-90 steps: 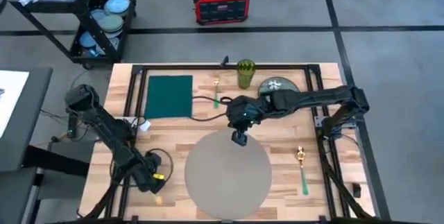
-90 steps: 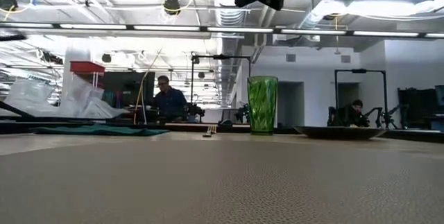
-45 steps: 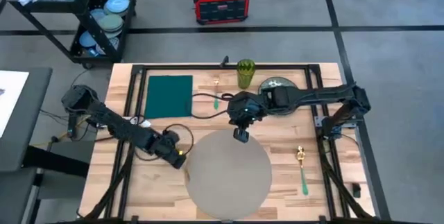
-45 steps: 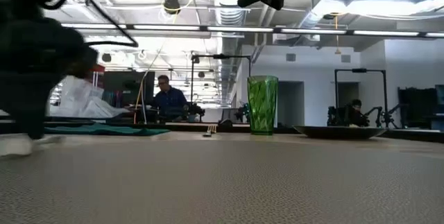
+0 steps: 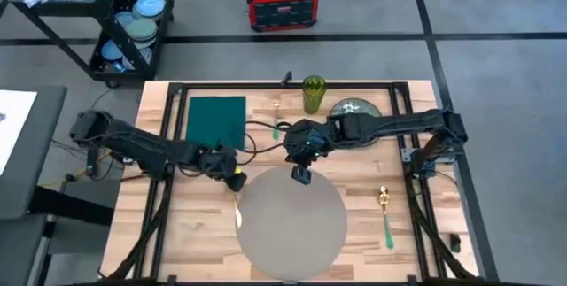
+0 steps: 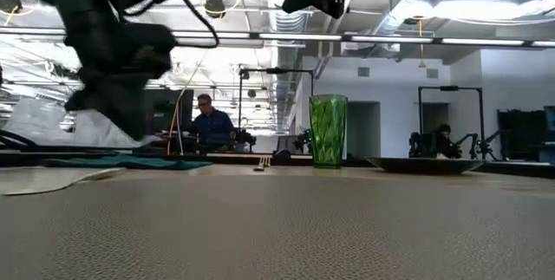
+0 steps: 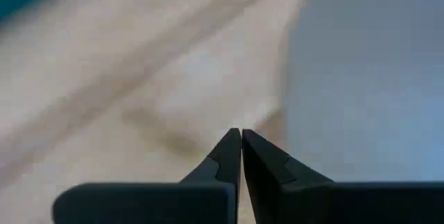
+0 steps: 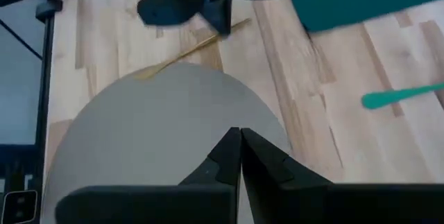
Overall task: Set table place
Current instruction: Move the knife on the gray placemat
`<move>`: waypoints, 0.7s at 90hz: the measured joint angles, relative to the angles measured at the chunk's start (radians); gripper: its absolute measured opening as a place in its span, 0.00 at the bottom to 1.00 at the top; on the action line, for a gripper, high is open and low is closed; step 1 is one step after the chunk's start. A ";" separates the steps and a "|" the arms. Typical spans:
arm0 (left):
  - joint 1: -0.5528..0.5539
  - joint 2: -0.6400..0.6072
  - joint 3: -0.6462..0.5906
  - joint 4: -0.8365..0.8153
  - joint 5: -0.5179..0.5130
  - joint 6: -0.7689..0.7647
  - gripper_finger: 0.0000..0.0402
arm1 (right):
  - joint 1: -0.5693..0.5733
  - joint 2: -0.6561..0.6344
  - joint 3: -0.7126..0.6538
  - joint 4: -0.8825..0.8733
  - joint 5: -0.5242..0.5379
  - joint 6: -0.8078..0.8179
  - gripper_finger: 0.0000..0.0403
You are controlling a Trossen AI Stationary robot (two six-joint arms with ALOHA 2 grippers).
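The round grey placemat (image 5: 291, 220) lies flat on the wooden table (image 5: 416, 233), toward its near side. My left gripper (image 5: 237, 182) hangs shut just off the placemat's far left rim, above the table (image 6: 130, 128), with nothing between its fingers (image 7: 241, 132). A thin gold utensil (image 5: 237, 215) lies on the table along the placemat's left rim, one end close to that gripper (image 8: 208, 40). My right gripper (image 5: 302, 176) is shut and empty, high over the placemat's far rim (image 8: 239, 134).
Along the far side sit a dark green napkin (image 5: 216, 122), a green-handled utensil (image 5: 276, 127), a green cup (image 5: 314, 93) and a plate (image 5: 354, 111). A gold spoon with a green handle (image 5: 386, 215) lies right of the placemat. A shelf cart (image 5: 133, 20) stands beyond the far left corner.
My left gripper has swept from the table's near left area toward the far edge and the right, up to the placemat's left rim, and has risen off the table. A pale thing seen under it half a second ago now lies flat on the table.
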 joint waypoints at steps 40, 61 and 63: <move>-0.136 0.176 -0.090 0.199 0.086 -0.172 0.00 | 0.012 0.000 0.000 -0.068 0.001 0.002 0.00; -0.052 0.299 0.076 0.493 0.104 -0.022 0.00 | 0.020 0.000 0.000 -0.073 0.002 0.000 0.00; -0.046 0.312 0.098 0.506 0.109 0.001 0.00 | 0.020 0.000 0.000 -0.073 0.002 0.000 0.00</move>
